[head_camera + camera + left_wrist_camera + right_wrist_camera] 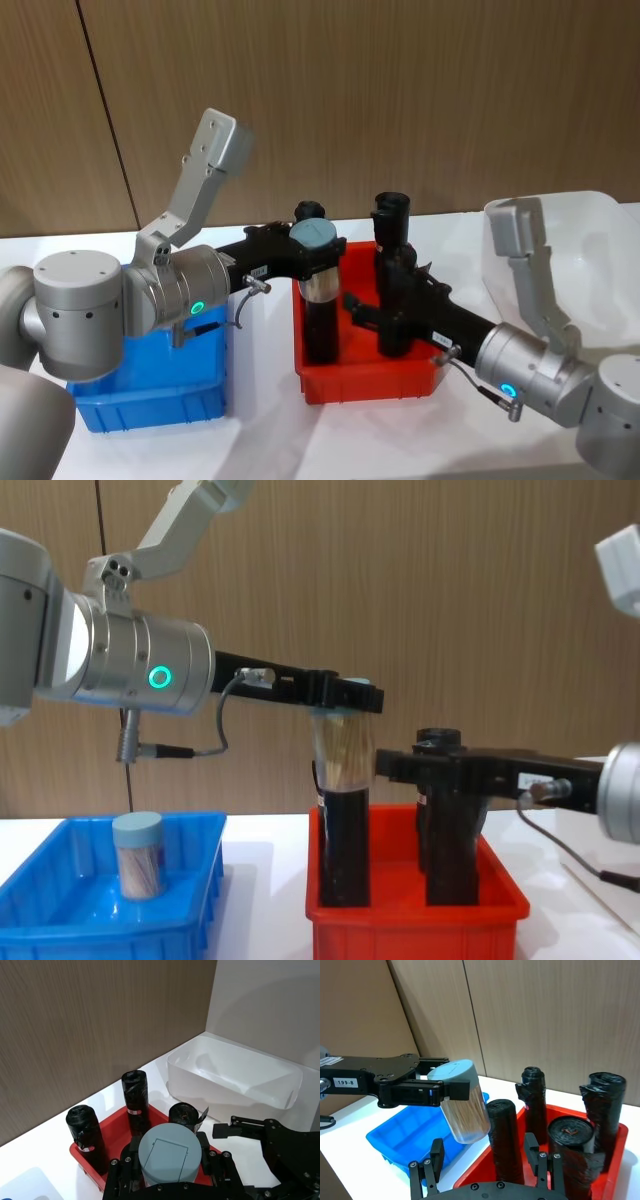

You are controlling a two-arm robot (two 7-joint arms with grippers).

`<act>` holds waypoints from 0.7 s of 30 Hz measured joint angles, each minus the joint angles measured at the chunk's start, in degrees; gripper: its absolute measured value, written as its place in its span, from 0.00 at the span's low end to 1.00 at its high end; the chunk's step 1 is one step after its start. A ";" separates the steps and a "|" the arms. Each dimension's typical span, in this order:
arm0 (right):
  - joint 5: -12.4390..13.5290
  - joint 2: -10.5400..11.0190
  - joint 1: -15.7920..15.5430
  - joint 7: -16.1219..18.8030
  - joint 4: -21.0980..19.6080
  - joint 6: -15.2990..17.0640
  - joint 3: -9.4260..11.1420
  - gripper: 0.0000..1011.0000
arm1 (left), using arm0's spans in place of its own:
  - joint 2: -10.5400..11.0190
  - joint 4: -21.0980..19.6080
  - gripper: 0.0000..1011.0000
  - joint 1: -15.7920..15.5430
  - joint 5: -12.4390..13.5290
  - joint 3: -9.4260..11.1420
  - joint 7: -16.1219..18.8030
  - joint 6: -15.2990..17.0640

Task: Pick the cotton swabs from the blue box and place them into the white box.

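Currently the left gripper [316, 258] clamps a swab jar [462, 1102] just above black bottles [340, 845]; the open, empty right gripper [484, 1152] beside it could knock it loose

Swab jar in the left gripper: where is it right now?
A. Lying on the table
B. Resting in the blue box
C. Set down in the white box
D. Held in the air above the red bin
D: the left gripper has its fingers shut on the swab jar, which hangs above the red bin, just over a black bottle.
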 joint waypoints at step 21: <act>-3.05 -2.59 4.44 1.85 5.96 -0.50 -1.95 0.99 | 0.00 0.00 0.66 0.00 0.00 0.00 0.00 0.00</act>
